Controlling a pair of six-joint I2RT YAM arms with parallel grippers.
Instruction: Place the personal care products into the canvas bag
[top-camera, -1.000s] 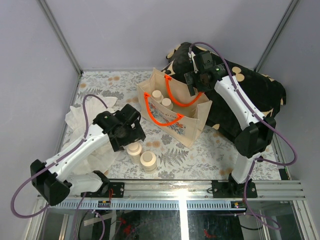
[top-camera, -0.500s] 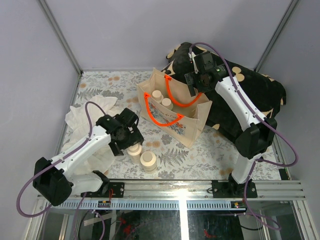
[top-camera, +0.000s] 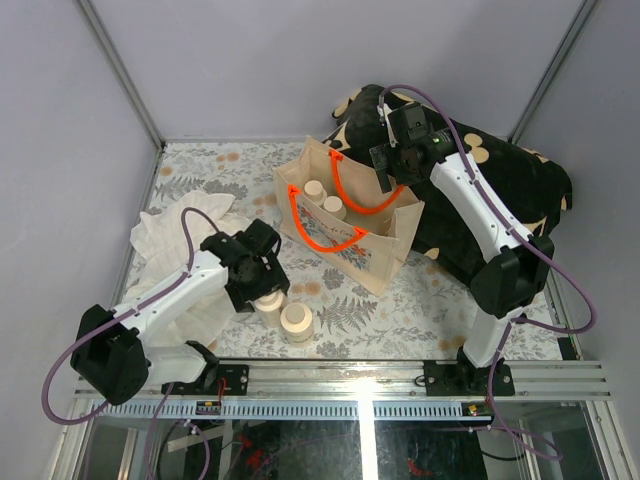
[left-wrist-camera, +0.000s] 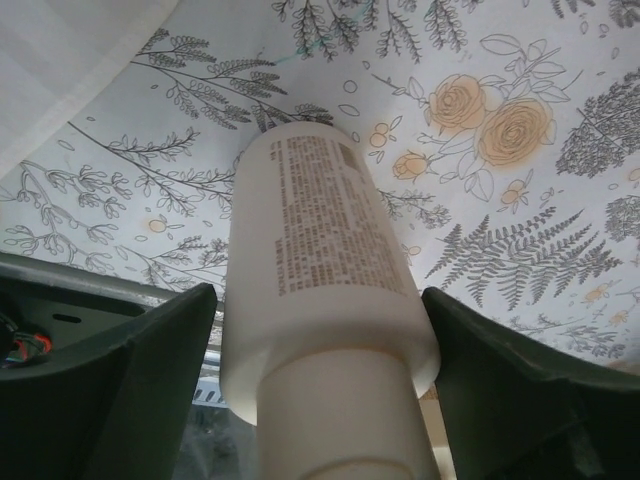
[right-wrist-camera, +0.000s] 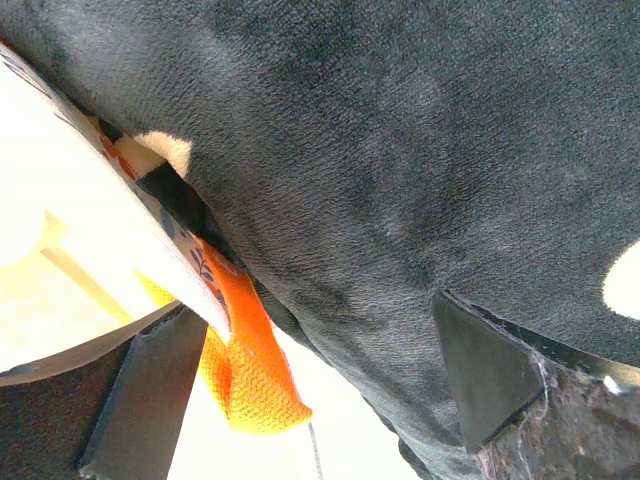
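Note:
The canvas bag (top-camera: 372, 245) stands upright mid-table with orange loop handles (top-camera: 325, 240); two cream-capped bottles (top-camera: 314, 190) (top-camera: 334, 207) stand inside it. Two more bottles stand on the floral cloth near the front, one (top-camera: 296, 320) free and one (top-camera: 268, 300) partly under my left gripper (top-camera: 262, 283). In the left wrist view that bottle (left-wrist-camera: 320, 230) sits between the open jaws of my left gripper (left-wrist-camera: 315, 300), close to both fingers. My right gripper (top-camera: 392, 175) hangs open at the bag's far rim; in its wrist view the right gripper (right-wrist-camera: 315, 310) has an orange handle (right-wrist-camera: 245, 370) beside its left finger.
A black cloth with tan flower marks (top-camera: 500, 190) is heaped at the back right, right behind the bag. A thin white plastic bag (top-camera: 160, 235) lies crumpled at the left. The floral tablecloth (top-camera: 400, 310) ends at a metal rail along the front.
My left gripper has come down and toward the front over the nearer bottle, which now sits between its jaws; the jaws have narrowed a little. The right arm has not moved.

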